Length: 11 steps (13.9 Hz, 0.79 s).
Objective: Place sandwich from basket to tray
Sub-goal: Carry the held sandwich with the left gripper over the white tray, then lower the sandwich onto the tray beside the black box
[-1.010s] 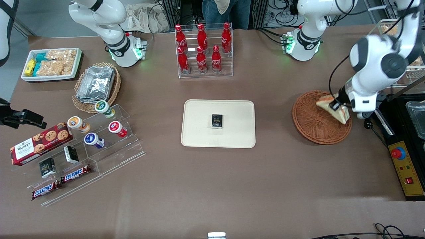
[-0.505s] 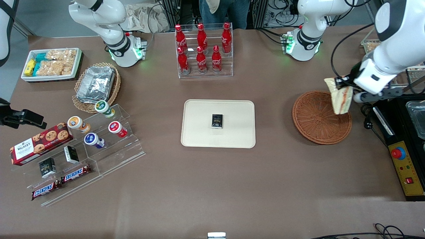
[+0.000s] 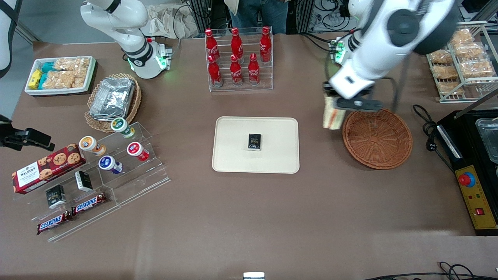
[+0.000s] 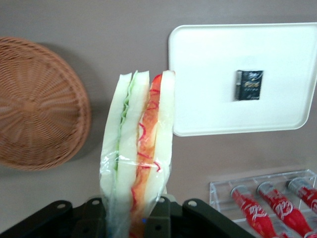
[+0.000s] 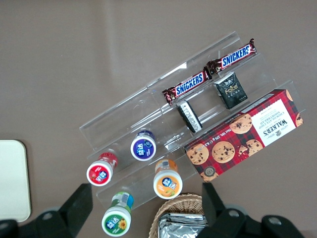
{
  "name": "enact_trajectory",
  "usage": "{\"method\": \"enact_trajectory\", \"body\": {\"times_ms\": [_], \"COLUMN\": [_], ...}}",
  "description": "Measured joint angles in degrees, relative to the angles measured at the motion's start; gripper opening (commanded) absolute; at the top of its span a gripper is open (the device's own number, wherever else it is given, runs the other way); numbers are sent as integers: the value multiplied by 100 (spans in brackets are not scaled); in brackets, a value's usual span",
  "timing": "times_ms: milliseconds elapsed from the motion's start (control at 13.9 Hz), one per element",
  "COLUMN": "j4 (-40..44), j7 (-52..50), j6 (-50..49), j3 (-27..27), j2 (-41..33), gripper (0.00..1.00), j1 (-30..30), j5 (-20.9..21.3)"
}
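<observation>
1 plastic-wrapped triangular sandwich [image 3: 333, 116] hangs clamped in the gripper [image 3: 330, 102], upper right of centre in the front view, above bare table between woven wicker basket [image 3: 377, 138] and smooth cream tray [image 3: 233, 155].

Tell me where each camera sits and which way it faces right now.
Front: high over the table, looking down at both arms; gripper carries the sandwich between basket and tray.
Left wrist: on the working arm, facing down past the sandwich to tray and basket, from the side opposite front.
Right wrist: parked, over the snack rack.
</observation>
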Motion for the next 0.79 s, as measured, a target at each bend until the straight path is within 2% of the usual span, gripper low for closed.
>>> {"method": "enact_trajectory", "body": {"times_ms": [144, 361, 505, 794], "j4": [-323, -1170, -1384, -1357], "j7": [-169, -451, -646, -1541], "j6": [744, 2369, 2803, 3332], "j3": [-288, -617, -670, -670], "j2": [238, 818, 1326, 2222], "gripper": [0, 0, 0, 0], "j1": [-7, -36, -116, -320], "j5": [-30, -32, 32, 1080]}}
